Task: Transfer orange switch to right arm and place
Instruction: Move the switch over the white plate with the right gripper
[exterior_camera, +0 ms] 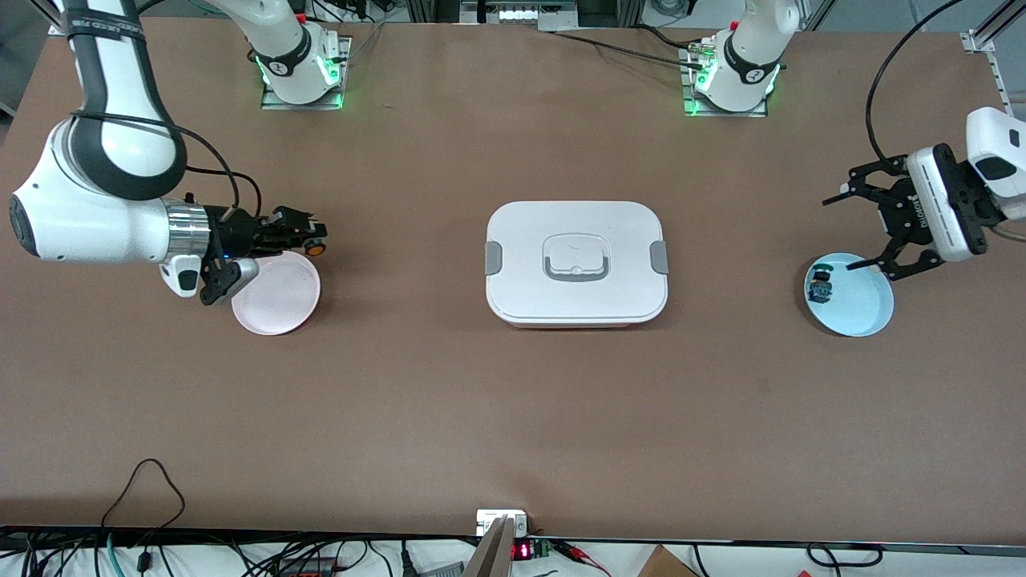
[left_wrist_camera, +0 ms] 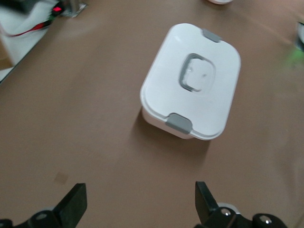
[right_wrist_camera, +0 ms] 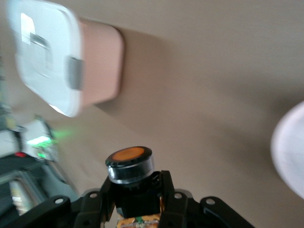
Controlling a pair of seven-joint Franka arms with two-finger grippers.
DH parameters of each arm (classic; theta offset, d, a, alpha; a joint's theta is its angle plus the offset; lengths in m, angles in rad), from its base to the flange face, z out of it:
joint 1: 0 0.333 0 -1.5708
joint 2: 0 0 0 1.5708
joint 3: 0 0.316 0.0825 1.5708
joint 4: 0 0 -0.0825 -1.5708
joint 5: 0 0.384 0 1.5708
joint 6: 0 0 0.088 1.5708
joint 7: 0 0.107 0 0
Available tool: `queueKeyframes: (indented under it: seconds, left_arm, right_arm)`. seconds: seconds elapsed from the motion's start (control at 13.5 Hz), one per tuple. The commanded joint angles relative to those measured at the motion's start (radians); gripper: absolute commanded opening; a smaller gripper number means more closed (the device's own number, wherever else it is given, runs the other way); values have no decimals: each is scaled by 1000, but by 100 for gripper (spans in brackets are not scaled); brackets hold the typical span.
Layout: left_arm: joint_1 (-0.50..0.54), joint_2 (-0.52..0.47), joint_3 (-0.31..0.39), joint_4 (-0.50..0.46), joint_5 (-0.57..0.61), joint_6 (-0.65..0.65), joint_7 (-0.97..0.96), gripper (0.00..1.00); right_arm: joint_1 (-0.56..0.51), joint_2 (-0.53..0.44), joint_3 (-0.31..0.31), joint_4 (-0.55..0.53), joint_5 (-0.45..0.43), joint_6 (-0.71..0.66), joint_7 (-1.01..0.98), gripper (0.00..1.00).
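The orange switch (exterior_camera: 317,249) has an orange cap on a black body. My right gripper (exterior_camera: 311,237) is shut on it and holds it above the rim of the pink plate (exterior_camera: 276,296), at the right arm's end of the table. In the right wrist view the orange switch (right_wrist_camera: 129,164) sits clamped between the black fingers (right_wrist_camera: 167,190), cap pointing outward. My left gripper (exterior_camera: 862,231) is open and empty, above the edge of the light blue plate (exterior_camera: 862,308). Its fingers (left_wrist_camera: 73,205) show wide apart in the left wrist view.
A white lidded box (exterior_camera: 575,262) with grey clasps stands in the table's middle; it also shows in the left wrist view (left_wrist_camera: 192,80) and right wrist view (right_wrist_camera: 45,57). A small component with blue and green parts (exterior_camera: 821,286) lies in the light blue plate.
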Motion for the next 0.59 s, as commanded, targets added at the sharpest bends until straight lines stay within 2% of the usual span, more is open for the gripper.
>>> queueKeyframes:
  seconds: [0.0, 0.15, 0.37, 0.52]
  left_arm:
    - [-21, -28, 46, -26, 39, 109, -229, 100]
    - [-18, -46, 64, -17, 65, 130, -241, 100]
    - [-21, -53, 76, 5, 194, 153, -279, 100]
    - [-16, -51, 76, 32, 264, 118, -424, 100]
  right_arm:
    - [-1, -32, 7, 11, -211, 10, -82, 0]
    - [-1, -36, 7, 9, -308, 52, -206, 0]
    - [-2, -38, 6, 11, -407, 57, -325, 0]
    - [1, -41, 7, 9, -502, 74, -413, 0]
